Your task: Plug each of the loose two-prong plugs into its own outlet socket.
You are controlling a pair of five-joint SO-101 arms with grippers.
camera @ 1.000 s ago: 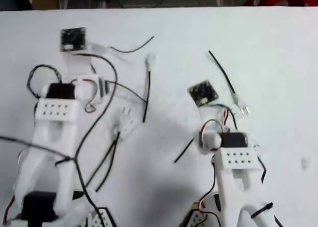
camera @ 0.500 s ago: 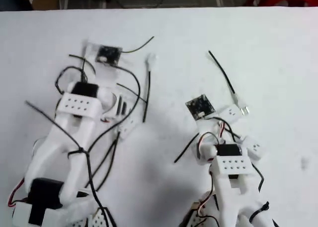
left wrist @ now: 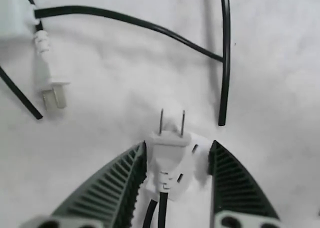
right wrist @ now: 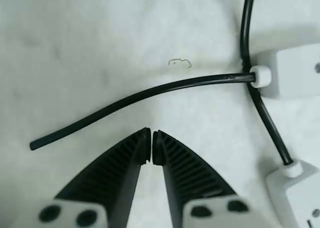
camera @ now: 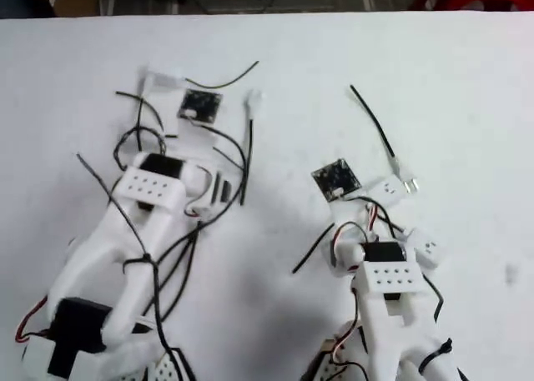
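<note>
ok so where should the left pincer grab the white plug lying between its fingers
Squeeze the white plug across its body's two sides, behind the prongs, coming from the cord end. The prongs point away from the left pincer, so they'd likely stay free.

- High view: above the white table (camera: 467, 81), looking steeply down from behind both arms.
- Left wrist view: close behind the left gripper (left wrist: 178, 144), facing forward past it onto the tabletop.
- Right wrist view: likewise behind the right gripper (right wrist: 151, 138).
- Each wrist view's patch of tabletop also lies within the high view.
</note>
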